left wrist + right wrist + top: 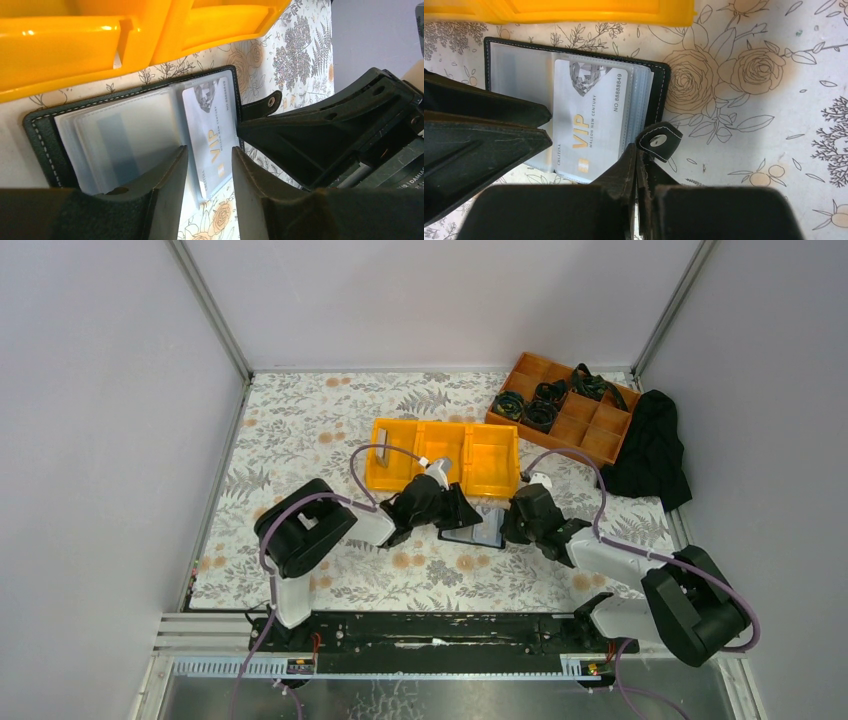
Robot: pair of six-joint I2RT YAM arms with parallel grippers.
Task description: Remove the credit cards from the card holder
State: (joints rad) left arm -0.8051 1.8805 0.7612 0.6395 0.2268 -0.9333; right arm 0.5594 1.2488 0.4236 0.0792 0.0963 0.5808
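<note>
Just in front of the yellow bin [492, 460], on the tabletop [749, 125], the card holder [519, 70] lies open. Its top credit card [591, 120] reads "VIP" in gold, "NEW CENTURY" and a number starting "NO.888"; we cannot make out the smaller print. The left tool [210, 152] stands released over that card's near end, its fingers [165, 175] hiding part of the clear sleeves [125, 135]. The right tool [638, 165] is clenched on the holder's snap strap [659, 141].
</note>
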